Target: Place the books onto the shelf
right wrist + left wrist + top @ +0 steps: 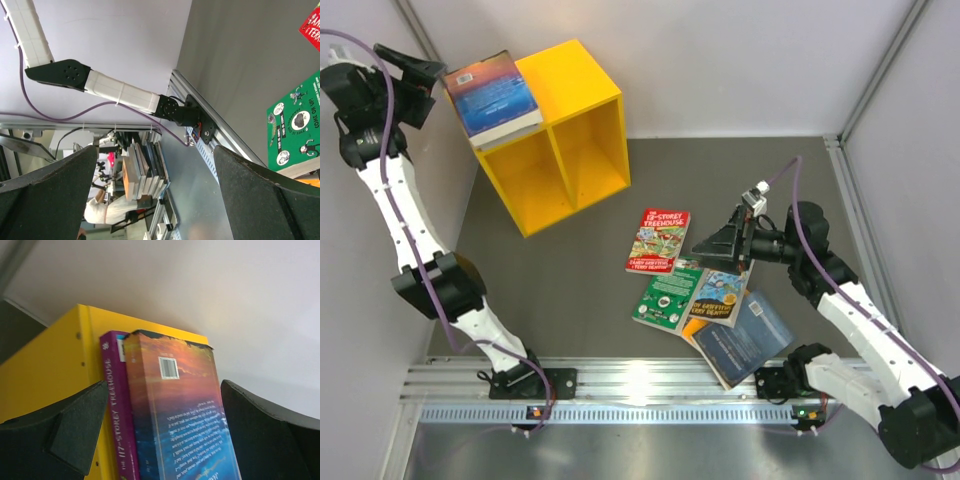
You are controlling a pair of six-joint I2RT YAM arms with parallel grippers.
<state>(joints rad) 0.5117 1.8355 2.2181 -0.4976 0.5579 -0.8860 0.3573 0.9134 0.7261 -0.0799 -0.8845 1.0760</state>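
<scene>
Left hand stood open at the far corner, its two fingers spread wide to either side of the near end of a stack of books; whether the pads touched the stack could not be told. Straight ahead of that hand the stack lay flat on the top face of the yellow shelf, at the end nearest the hand. The top book had an orange-to-blue cover with a barcode, and a purple-spined book of the Treehouse series lay right against it. Right hand was open too, its fingers wide apart and holding nothing, and it hung above the loose books on the dark surface. Directly beneath it lay a yellow-and-blue book, overlapping a green book on the side towards the left arm. A red Treehouse book lay just beside the green one, on the hand's shelf side. A dark blue book lay back towards the right arm's base, touching the yellow-and-blue book
</scene>
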